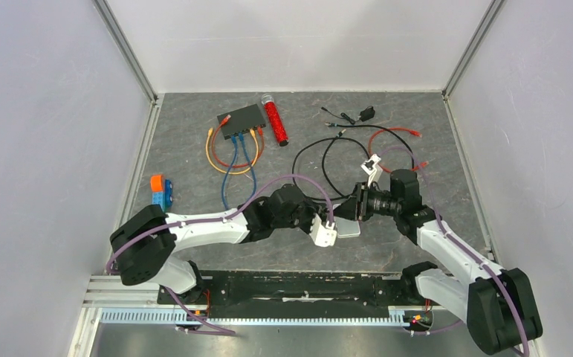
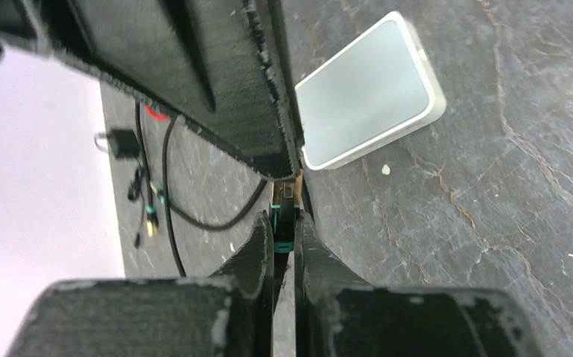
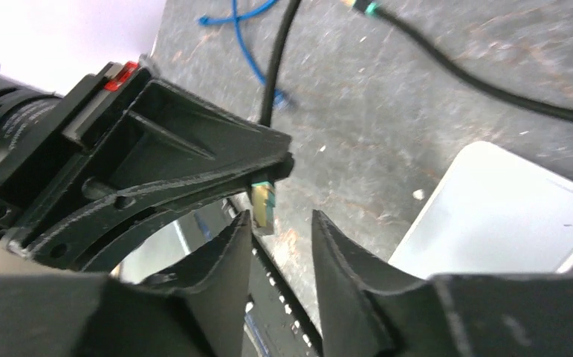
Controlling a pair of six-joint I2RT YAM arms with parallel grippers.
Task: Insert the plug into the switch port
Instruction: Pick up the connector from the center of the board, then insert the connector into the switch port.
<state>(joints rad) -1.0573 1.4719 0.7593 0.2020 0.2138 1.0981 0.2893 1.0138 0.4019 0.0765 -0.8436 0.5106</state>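
Observation:
The plug (image 2: pixel 284 223), black with a teal band and a clear tip, sits clamped between the fingers of my left gripper (image 2: pixel 284 217), which is shut on it. In the right wrist view the plug's tip (image 3: pixel 263 205) sticks out of the left gripper's black fingers (image 3: pixel 194 163), just beside the left finger of my right gripper (image 3: pixel 282 221), whose jaws stand open around nothing. Both grippers meet at mid-table (image 1: pixel 348 210). The switch (image 1: pixel 241 119), a flat black box, lies far back left; its ports (image 1: pixel 243 133) line the near edge, several with coloured cables in them.
A white rounded-square box (image 2: pixel 368 93) lies on the mat right under the grippers. Black cable loops (image 1: pixel 320 160) run behind them. A red cylinder (image 1: pixel 274 119) lies beside the switch, an orange-and-blue object (image 1: pixel 161 192) at the left, a red cable (image 1: pixel 395 137) back right.

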